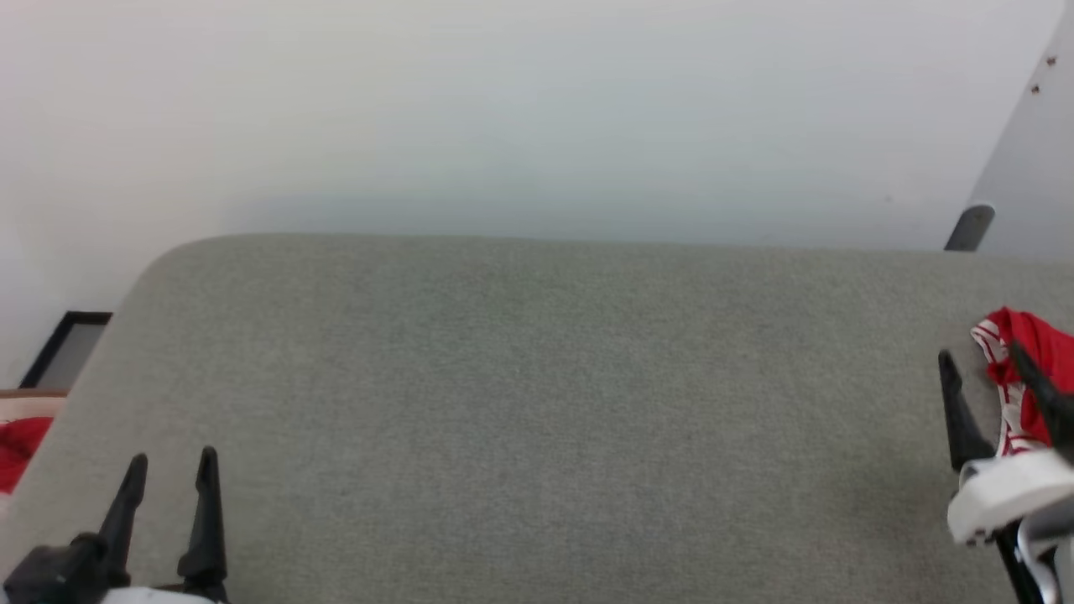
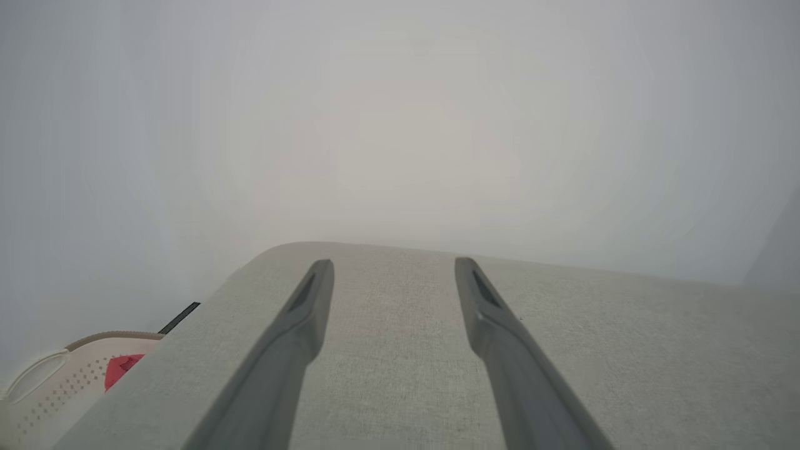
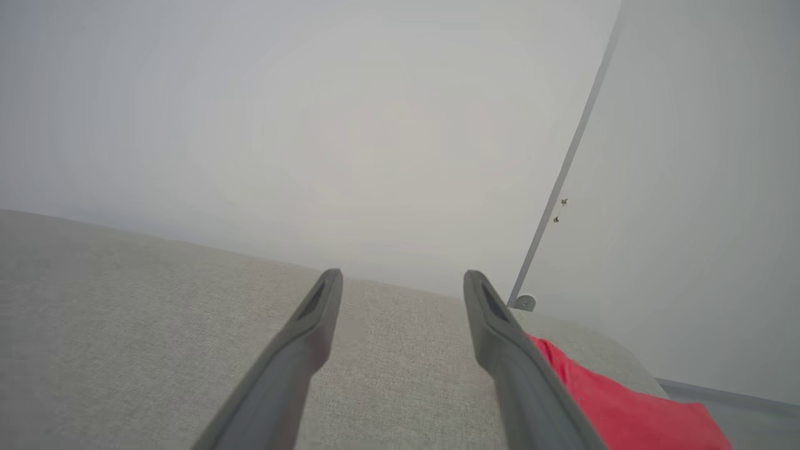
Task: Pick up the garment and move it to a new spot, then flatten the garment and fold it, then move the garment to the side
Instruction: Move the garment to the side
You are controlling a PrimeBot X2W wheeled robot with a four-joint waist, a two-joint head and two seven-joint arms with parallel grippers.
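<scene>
The garment (image 1: 1045, 335) lies bunched up at the far right edge of the surface (image 1: 537, 403), bright red, with red-and-white striped trim along its left side.

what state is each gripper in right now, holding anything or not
left gripper: open, holding nothing
right gripper: open, holding nothing; the garment lies beside one finger, outside the gap

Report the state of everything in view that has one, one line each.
Garment: crumpled on the grey surface, at its right edge, not gripped.
Left gripper: open, empty.
Right gripper: open, empty, beside the garment.
Basket: holding a red cloth.
</scene>
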